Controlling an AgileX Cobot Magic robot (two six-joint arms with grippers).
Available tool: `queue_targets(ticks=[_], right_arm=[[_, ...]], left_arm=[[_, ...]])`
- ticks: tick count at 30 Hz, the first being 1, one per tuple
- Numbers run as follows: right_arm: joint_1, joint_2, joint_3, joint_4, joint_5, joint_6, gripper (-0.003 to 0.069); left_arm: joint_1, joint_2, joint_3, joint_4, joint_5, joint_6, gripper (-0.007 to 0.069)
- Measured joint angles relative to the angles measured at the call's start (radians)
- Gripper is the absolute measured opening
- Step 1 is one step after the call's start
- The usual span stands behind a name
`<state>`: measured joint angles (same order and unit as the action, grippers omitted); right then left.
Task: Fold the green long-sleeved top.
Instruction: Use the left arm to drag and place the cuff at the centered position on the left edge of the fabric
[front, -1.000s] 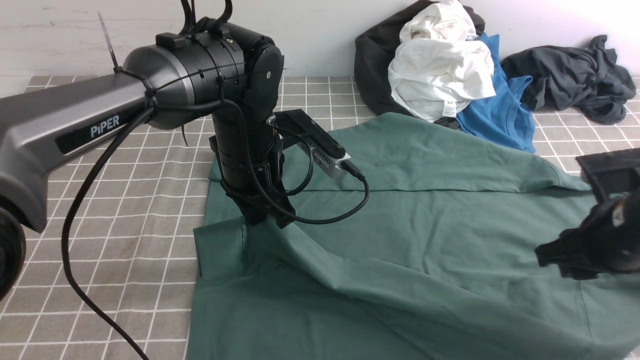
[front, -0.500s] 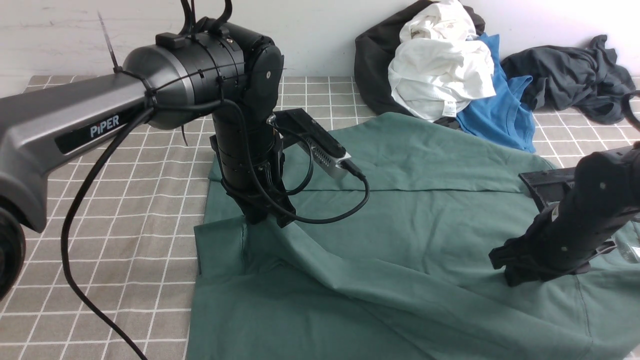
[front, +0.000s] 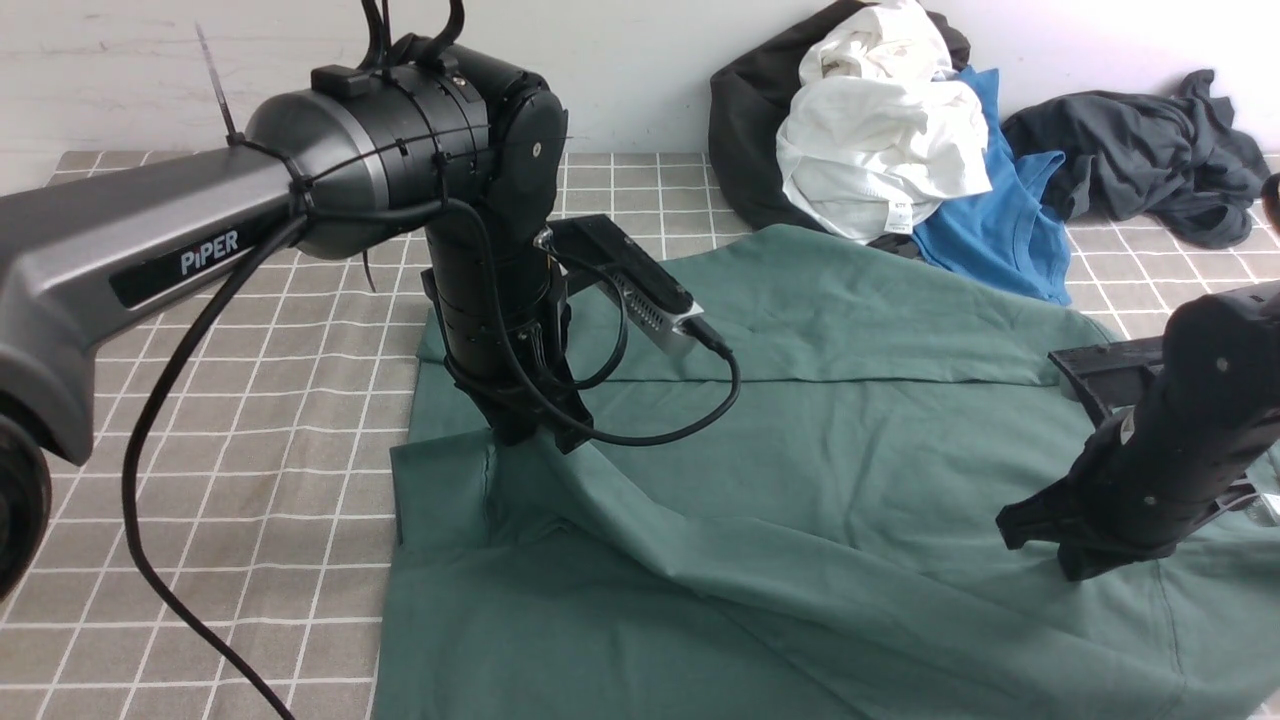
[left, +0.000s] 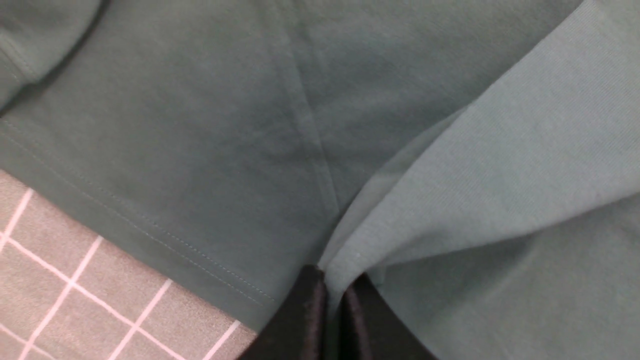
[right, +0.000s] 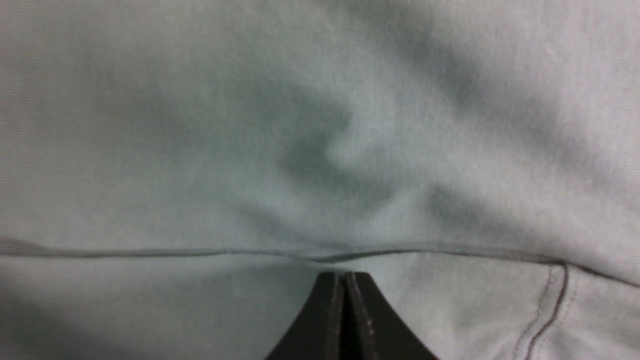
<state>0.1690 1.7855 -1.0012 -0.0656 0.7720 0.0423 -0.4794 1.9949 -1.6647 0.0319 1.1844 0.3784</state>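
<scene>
The green long-sleeved top (front: 850, 450) lies spread over the checked table. My left gripper (front: 520, 440) stands on its left part, pointing down. It is shut on a raised fold of the cloth, and a ridge runs from it toward the lower right. In the left wrist view the lighter fold (left: 450, 190) sits pinched between the black fingertips (left: 312, 290) of the left gripper (left: 334, 280). My right gripper (front: 1075, 570) is down on the top's right side. In the right wrist view the right gripper (right: 344, 275) is shut at a folded edge (right: 150, 252), which dips toward the tips, with the cloth puckered just beyond.
A pile of clothes lies at the back: a white garment (front: 880, 130), a black one (front: 745, 130), a bright blue T-shirt (front: 1000, 230) and a dark grey garment (front: 1150, 150). The left arm's black cable (front: 650, 435) hangs over the top. The checked cloth (front: 250, 400) shows at the left.
My right arm has come in from the right edge and settled on the top's right side, and its jaws have closed. The left arm and its fold have not moved.
</scene>
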Motion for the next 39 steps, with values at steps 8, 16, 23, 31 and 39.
queue_targets(ticks=[8,16,23,31,39], right_arm=[[0.0,0.0,0.0,-0.003,0.032,-0.001,-0.0004],[0.0,0.019,0.0,0.066,0.023,-0.035,0.0218],[0.0,0.024,0.0,0.066,0.004,-0.036,0.0375],[0.0,0.025,0.0,0.066,-0.01,-0.042,0.008],[0.0,-0.018,0.001,-0.073,0.005,0.047,-0.0008]], left_arm=[[0.0,0.0,0.0,-0.002,-0.003,0.001,0.0006],[0.0,0.0,0.0,-0.025,-0.004,0.005,0.0006],[0.0,0.0,0.0,-0.032,-0.004,0.005,0.0006],[0.0,0.0,0.0,-0.032,-0.004,0.005,0.0006],[0.0,0.0,0.0,-0.032,-0.005,0.006,0.0006]])
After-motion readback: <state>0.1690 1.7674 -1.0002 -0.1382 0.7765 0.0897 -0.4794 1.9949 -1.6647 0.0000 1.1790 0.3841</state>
